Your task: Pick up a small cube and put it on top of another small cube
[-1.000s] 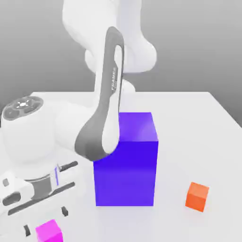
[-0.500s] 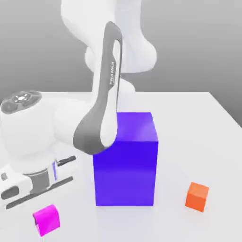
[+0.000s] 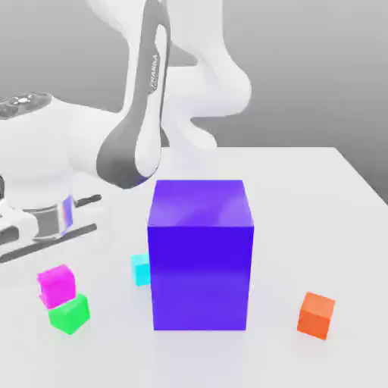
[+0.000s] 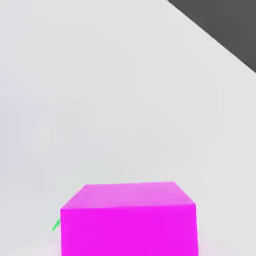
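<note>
The small magenta cube (image 3: 57, 284) hangs at the exterior view's left, just over the small green cube (image 3: 70, 313) and shifted a little off its centre. I cannot tell whether the two touch. My gripper (image 3: 54, 271) comes down from the white hand (image 3: 34, 223) right above the magenta cube and holds it. In the hand view the magenta cube (image 4: 129, 220) fills the near part of the picture. A thin sliver of the green cube (image 4: 56, 225) peeks out beside it.
A big purple-blue block (image 3: 201, 254) stands mid-table, right of the cubes. A small cyan cube (image 3: 139, 269) sits against its left side, and a small orange cube (image 3: 316, 314) lies near the front right. The white arm (image 3: 140, 114) arches over the back left.
The hand has risen and moved to the exterior view's left, carrying the magenta cube up with it. The green and cyan cubes, hidden behind the arm before, have come into view.
</note>
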`<state>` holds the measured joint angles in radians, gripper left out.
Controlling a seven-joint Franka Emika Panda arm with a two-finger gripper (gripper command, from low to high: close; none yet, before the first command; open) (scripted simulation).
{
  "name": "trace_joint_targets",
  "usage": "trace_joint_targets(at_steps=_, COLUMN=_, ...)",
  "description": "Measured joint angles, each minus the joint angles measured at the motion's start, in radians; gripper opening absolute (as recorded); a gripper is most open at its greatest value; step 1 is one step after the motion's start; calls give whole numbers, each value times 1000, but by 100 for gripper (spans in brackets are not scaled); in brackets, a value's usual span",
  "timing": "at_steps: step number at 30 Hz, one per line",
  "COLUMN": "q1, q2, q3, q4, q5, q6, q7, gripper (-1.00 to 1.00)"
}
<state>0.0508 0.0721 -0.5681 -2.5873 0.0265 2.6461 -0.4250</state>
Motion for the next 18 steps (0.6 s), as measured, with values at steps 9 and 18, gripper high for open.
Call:
trace_joint_targets(at_steps=9, q1=-48, q2=-9, q3=16, q4=-64, q5=43, q6=66, q7=-88, gripper=-100)
trace_joint_targets(at_steps=18, q1=-124, q2=146, q3=134, q4=-51, q5=267, q6=178, q7=-250, gripper=100)
